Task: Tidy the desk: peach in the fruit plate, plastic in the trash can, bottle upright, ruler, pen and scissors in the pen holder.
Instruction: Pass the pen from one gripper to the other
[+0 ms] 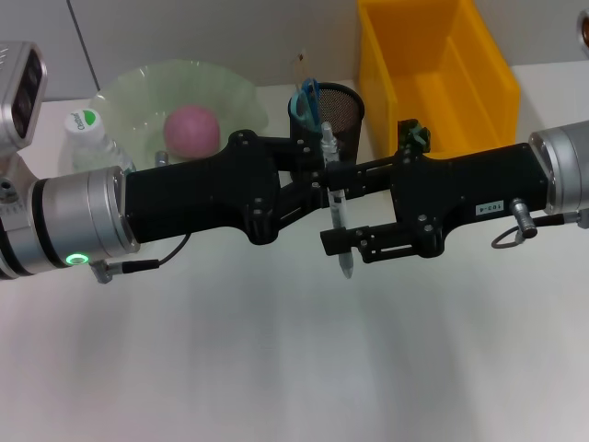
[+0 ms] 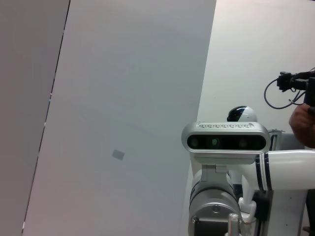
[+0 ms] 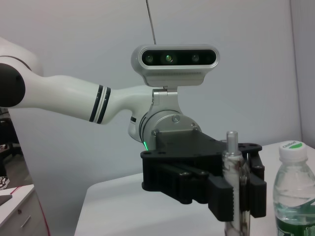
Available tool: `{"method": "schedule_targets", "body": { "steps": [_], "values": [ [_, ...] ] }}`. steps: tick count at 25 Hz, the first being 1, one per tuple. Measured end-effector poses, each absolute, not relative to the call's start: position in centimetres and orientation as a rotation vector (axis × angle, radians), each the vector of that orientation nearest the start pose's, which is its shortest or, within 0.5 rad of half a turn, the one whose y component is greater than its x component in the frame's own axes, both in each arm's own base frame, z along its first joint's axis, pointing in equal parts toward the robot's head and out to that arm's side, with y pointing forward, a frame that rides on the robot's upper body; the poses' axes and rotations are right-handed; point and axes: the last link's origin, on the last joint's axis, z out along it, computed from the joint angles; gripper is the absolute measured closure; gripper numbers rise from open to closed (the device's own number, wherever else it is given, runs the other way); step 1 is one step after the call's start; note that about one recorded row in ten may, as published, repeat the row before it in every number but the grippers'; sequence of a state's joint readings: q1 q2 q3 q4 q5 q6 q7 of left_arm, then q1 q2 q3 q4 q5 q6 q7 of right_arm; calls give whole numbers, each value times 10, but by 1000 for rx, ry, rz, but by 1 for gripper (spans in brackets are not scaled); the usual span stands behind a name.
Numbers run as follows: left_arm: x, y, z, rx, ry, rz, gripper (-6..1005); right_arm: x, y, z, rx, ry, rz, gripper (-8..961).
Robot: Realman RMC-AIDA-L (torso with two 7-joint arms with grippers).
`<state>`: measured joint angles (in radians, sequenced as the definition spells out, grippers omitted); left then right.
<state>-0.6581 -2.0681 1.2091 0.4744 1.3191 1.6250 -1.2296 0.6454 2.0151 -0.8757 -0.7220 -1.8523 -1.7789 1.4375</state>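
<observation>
A clear pen (image 1: 337,214) hangs upright over the middle of the table. My left gripper (image 1: 324,175) is shut on its upper part; the right wrist view shows those black fingers (image 3: 221,199) clamped around the pen (image 3: 231,162). My right gripper (image 1: 336,207) faces it from the right, its fingers open and spread beside the pen. The pink peach (image 1: 191,127) lies in the green fruit plate (image 1: 166,74). The bottle (image 1: 85,129) stands upright at the far left. Blue-handled scissors (image 1: 308,97) stick out of the black mesh pen holder (image 1: 342,106). I cannot make out the ruler or the plastic.
A yellow bin (image 1: 433,64) stands at the back right, just beyond the pen holder. Both forearms cross the table's middle at about the same height. The white tabletop (image 1: 294,368) stretches toward the near edge. The left wrist view shows a wall, the robot's head and my right arm with its wrist camera.
</observation>
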Motion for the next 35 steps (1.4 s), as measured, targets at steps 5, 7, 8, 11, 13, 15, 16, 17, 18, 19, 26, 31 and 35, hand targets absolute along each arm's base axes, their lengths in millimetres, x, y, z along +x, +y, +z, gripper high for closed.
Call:
{"method": "schedule_targets", "body": {
  "steps": [5,7,8,11,13,15,16,17,18,19,26,31,35],
  "values": [
    [-160,331,-36,-2835,-304,-1296,820,192,337,18,-3027,292,835,374],
    [-160,331,-36,-2835,-304,-1296,818,192,337,17,-3029,293,834,375],
    [-160,331,-36,-2835,-304,-1296,817,192,337,17,-3031,293,833,375],
    [-160,330,-37,-2837,-307,-1292,814,193,336,16,-3033,297,831,376],
    [-160,330,-37,-2841,-307,-1289,812,193,336,16,-3034,299,830,377],
    [-161,330,-38,-2840,-309,-1284,810,194,336,16,-3034,303,830,377],
    [-161,330,-38,-2840,-310,-1283,809,194,336,16,-3034,303,830,378],
    [-161,330,-38,-2840,-310,-1283,808,194,336,16,-3034,304,830,378],
    [-161,330,-38,-2840,-310,-1283,807,194,335,16,-3035,305,827,378],
    [-161,330,-38,-2838,-311,-1281,806,194,335,15,-3037,307,824,378],
    [-161,330,-39,-2839,-308,-1276,799,195,335,13,-3049,323,801,381],
    [-161,330,-39,-2840,-306,-1276,794,195,335,13,-3042,326,803,426],
    [-161,330,-40,-2843,-304,-1273,791,195,336,14,-3032,327,809,604]
  ]
}}
